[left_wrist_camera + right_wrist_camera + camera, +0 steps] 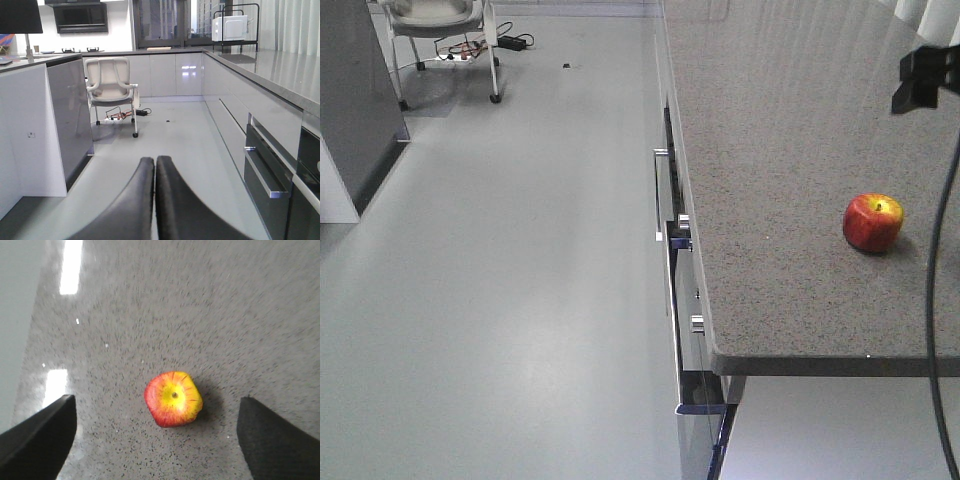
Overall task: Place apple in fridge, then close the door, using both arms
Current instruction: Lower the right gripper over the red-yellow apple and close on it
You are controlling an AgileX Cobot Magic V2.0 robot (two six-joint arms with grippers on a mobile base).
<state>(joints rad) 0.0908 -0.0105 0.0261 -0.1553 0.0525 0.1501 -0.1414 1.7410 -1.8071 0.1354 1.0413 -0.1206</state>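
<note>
The apple (873, 222), red with a yellow patch round its stem, sits upright on the grey speckled counter (780, 150) near the counter's front edge. In the right wrist view the apple (173, 399) lies on the counter just ahead of my right gripper (157, 440). That gripper hangs above it, wide open, with one finger (37, 435) on each side and nothing touching the fruit. My left gripper (154, 165) is shut and empty, and points down the floor aisle. A black part of the right arm (925, 75) shows above the counter. The fridge and its door are out of view.
Drawers with metal handles (665, 195) line the counter's front, and the lowest one (700, 405) stands ajar. A grey-faced island cabinet (70, 115) borders the aisle on the left. A wheeled chair (112, 85) and floor cables (122, 115) lie farther along. A black cable (932, 320) hangs at right.
</note>
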